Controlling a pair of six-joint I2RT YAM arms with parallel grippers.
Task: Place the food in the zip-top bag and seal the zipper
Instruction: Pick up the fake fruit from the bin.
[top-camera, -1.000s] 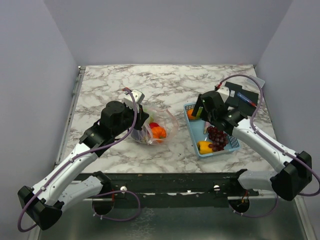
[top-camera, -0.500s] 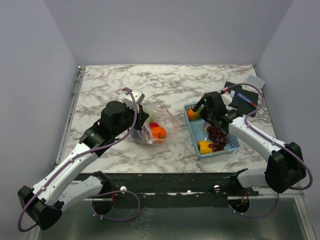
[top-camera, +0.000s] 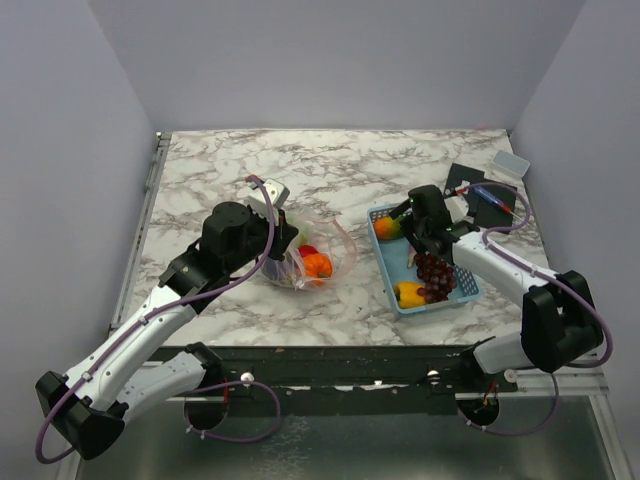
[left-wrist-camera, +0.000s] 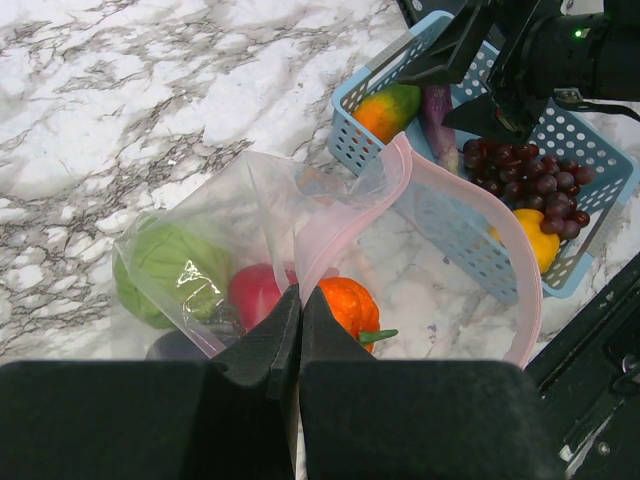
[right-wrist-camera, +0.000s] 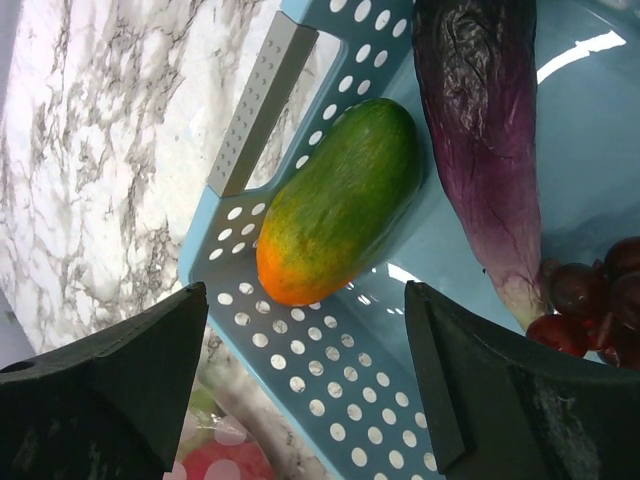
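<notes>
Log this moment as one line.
left claw: shut on zip-top bag | right claw: open over green-orange fruit in basket | zipper: unsealed

On the worktop (top-camera: 300, 170), the zip-top bag (left-wrist-camera: 330, 215) lies left of the basket (left-wrist-camera: 350, 150). Cabbage (left-wrist-camera: 165, 270), tomato (left-wrist-camera: 255, 295) and pumpkin (left-wrist-camera: 345, 300) sit inside the bag. In the basket, an oval fruit (right-wrist-camera: 340, 200) lies beside the eggplant (right-wrist-camera: 480, 120) at the far end, with grapes (left-wrist-camera: 535, 180) and pepper (left-wrist-camera: 535, 235) nearer.

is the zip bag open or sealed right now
Open: the zipper of the zip-top bag gapes in a wide loop; the left gripper pinches one edge.
</notes>
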